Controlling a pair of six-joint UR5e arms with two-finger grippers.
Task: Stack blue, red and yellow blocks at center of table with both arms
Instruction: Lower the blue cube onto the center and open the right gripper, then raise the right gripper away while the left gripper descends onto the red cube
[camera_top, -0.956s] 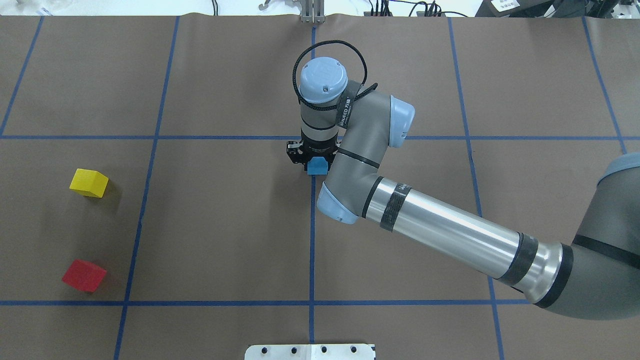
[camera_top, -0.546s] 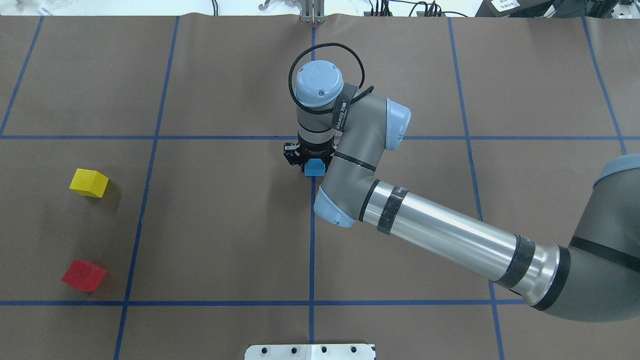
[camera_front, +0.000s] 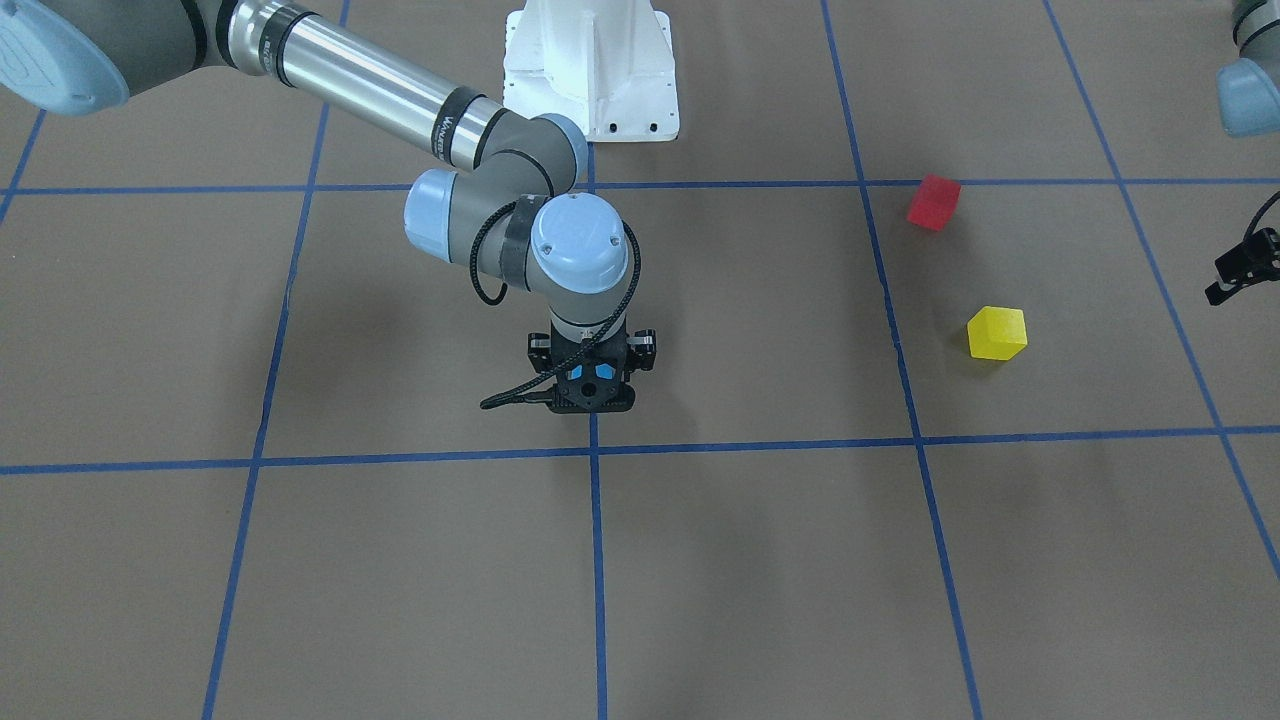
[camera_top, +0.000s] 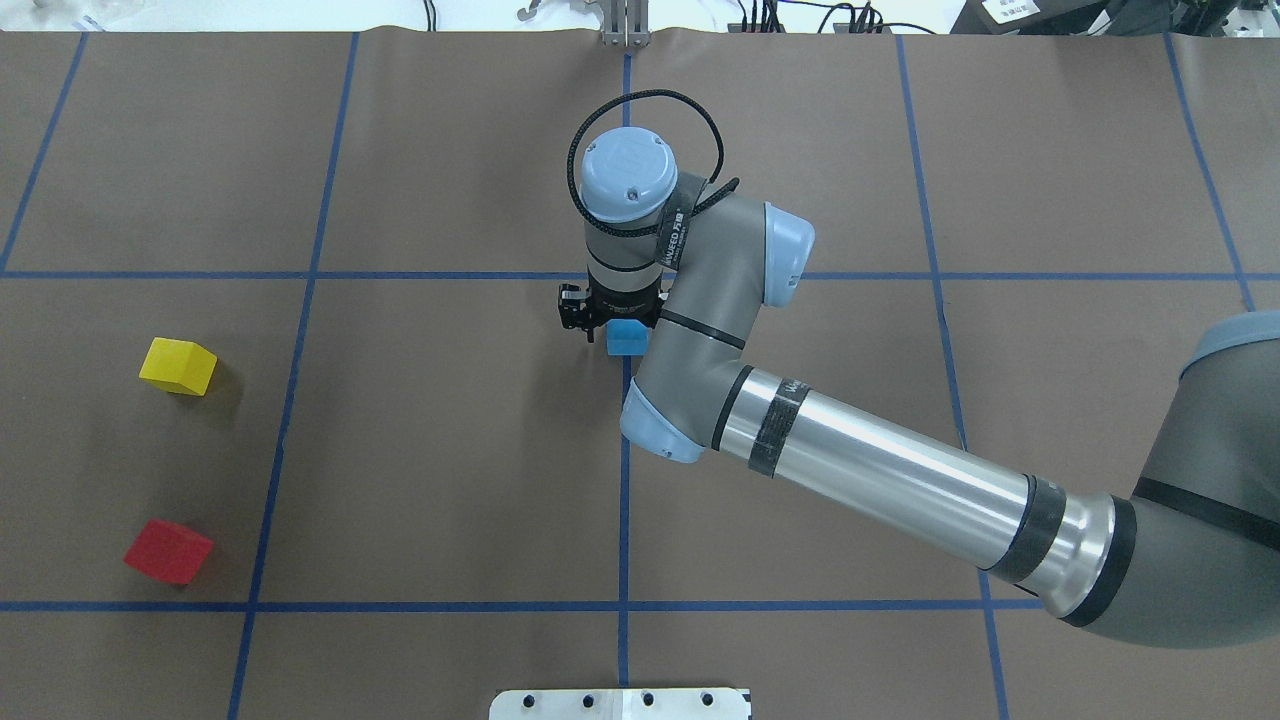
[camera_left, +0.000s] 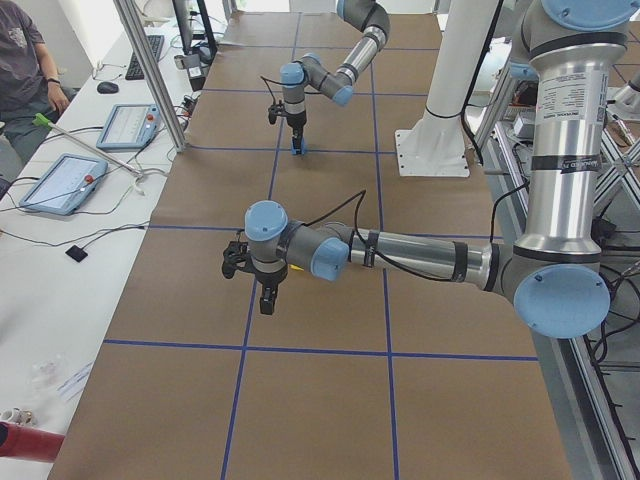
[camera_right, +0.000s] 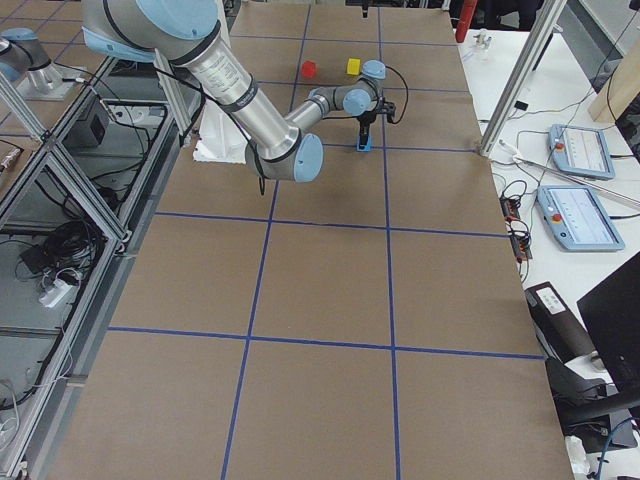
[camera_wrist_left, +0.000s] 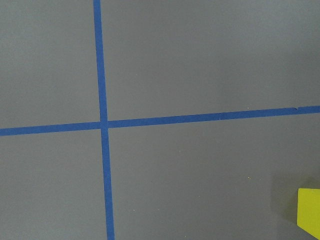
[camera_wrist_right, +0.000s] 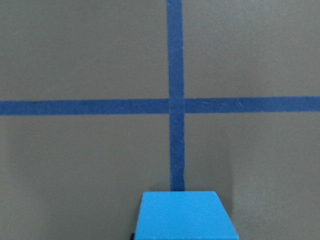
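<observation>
My right gripper (camera_front: 592, 392) points straight down near the table's centre and is opening around the blue block (camera_top: 626, 339). The block also shows in the right wrist view (camera_wrist_right: 186, 216), close to a crossing of blue tape lines (camera_wrist_right: 175, 106). The yellow block (camera_top: 178, 366) and the red block (camera_top: 168, 550) lie on the table's left side, apart from each other. My left gripper (camera_left: 267, 297) hovers near the yellow block (camera_wrist_left: 310, 212). It is open; only a part of it shows at the front view's right edge (camera_front: 1240, 268).
The white robot base (camera_front: 590, 70) stands at the table's near edge. Blue tape lines (camera_top: 625, 500) mark a grid on the brown cover. Tablets (camera_left: 125, 125) and a seated person (camera_left: 20, 60) are beyond the far edge.
My right arm has shifted a little to the left and is letting go of the blue block. The yellow and red blocks have not moved.
</observation>
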